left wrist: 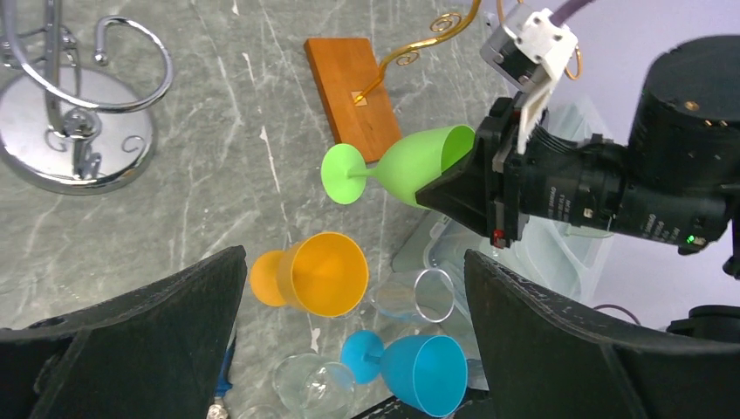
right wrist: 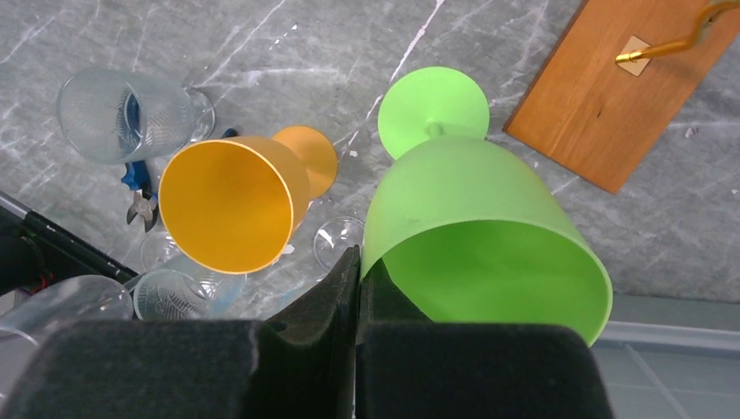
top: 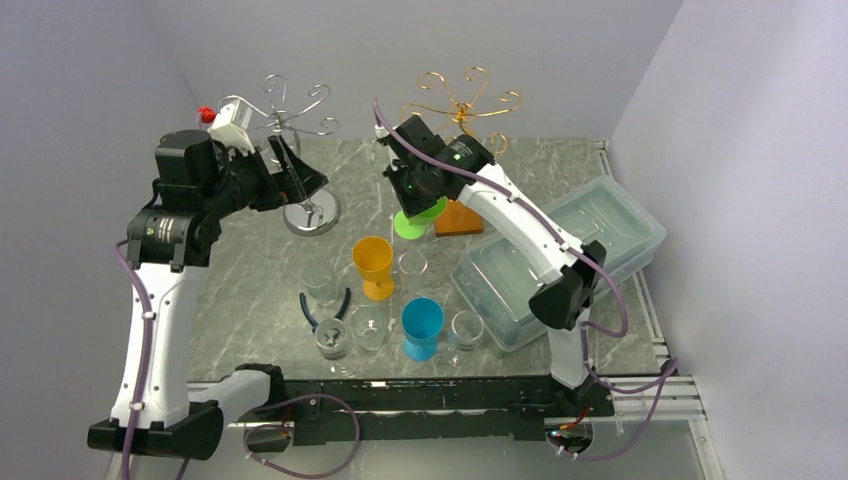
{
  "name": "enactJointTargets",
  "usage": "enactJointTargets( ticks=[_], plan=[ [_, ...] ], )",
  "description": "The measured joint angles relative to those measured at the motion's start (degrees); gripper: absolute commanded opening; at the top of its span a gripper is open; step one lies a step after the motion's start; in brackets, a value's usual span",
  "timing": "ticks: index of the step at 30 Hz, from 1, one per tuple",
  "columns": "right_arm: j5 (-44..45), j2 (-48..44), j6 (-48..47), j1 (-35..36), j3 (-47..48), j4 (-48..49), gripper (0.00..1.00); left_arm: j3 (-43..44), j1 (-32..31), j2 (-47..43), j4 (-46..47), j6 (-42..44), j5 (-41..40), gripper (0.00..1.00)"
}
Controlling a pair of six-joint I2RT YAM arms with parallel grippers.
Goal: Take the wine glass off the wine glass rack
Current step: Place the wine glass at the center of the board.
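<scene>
Fingers pressed together, the right gripper [right wrist: 358,272] pinches the rim of the green glass [right wrist: 471,218]. The glass hangs tilted, clear of the gold rack [top: 462,105], with its foot just beside the rack's wooden base [right wrist: 602,113]. The foot is held clear of the surface [top: 240,300].

The orange glass [right wrist: 231,205] stands close beside it. Clear glasses [top: 322,280], a blue glass [top: 421,325] and pliers [right wrist: 140,205] crowd the near side, and a plastic bin [top: 600,225] closes off the right.

The right arm reaches forward, its wrist bent down over the middle of the surface. The left gripper [top: 297,175], wide open and holding nothing, hovers by the silver rack [top: 315,213], its arm raised and bent inward.

Only the left wrist view shows the green glass side-on, from foot to bowl. The top view mostly hides its bowl behind the right gripper.
</scene>
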Motion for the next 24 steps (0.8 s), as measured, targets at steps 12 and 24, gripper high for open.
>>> enactJointTargets(
  ticks=[12, 24],
  plan=[
    [-0.02, 8.50, -0.33, 0.72, 8.48, -3.74, 0.00, 0.00, -0.04, -6.32, -3.41, 4.04, -5.20, 0.99],
    [-0.13, 10.45, -0.33, 0.74, 8.59, -4.26, 0.00, 0.00, -0.04, -6.93, -4.20, 5.01, -5.68, 0.99]
  ],
)
